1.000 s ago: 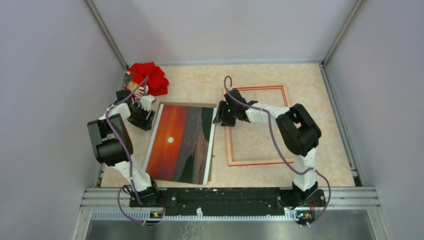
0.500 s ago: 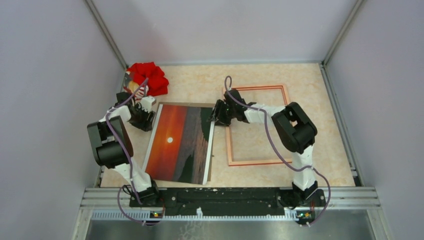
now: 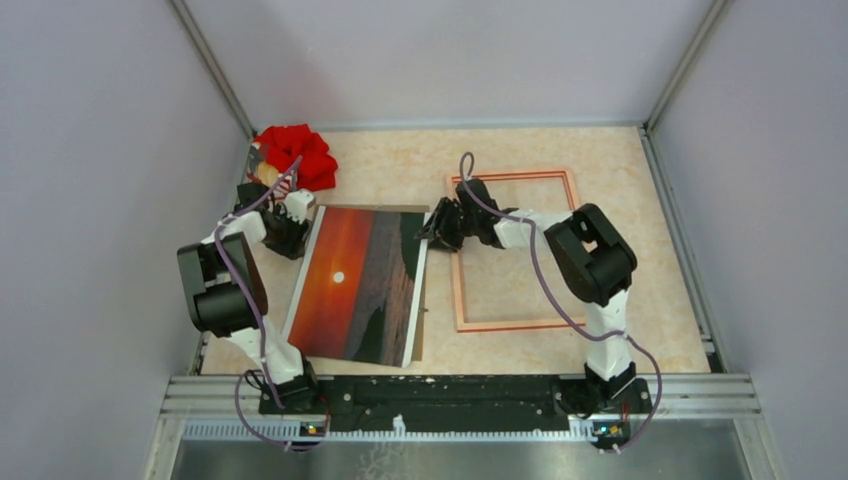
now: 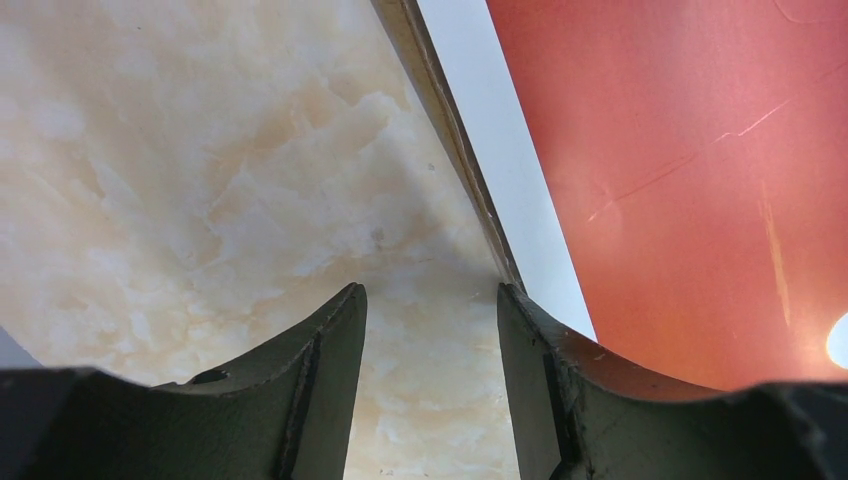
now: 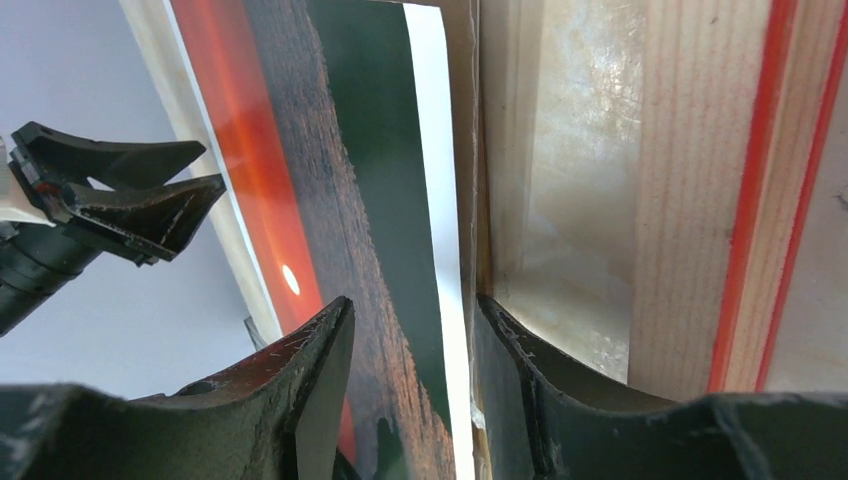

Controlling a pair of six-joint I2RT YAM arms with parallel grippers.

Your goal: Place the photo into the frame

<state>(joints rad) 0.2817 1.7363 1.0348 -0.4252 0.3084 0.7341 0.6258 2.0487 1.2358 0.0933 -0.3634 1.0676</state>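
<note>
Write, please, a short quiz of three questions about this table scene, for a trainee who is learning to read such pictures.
1. True or false: the photo already lies inside the frame.
2. What lies directly under the photo? A) a brown board B) a mirror C) a book
3. Which claw is closer to the frame?

Key
1. False. The photo lies beside the frame, on its left.
2. A. The board's edge shows along the photo's white border.
3. The right claw. It is at the photo's far corner, on the frame's side.
</note>
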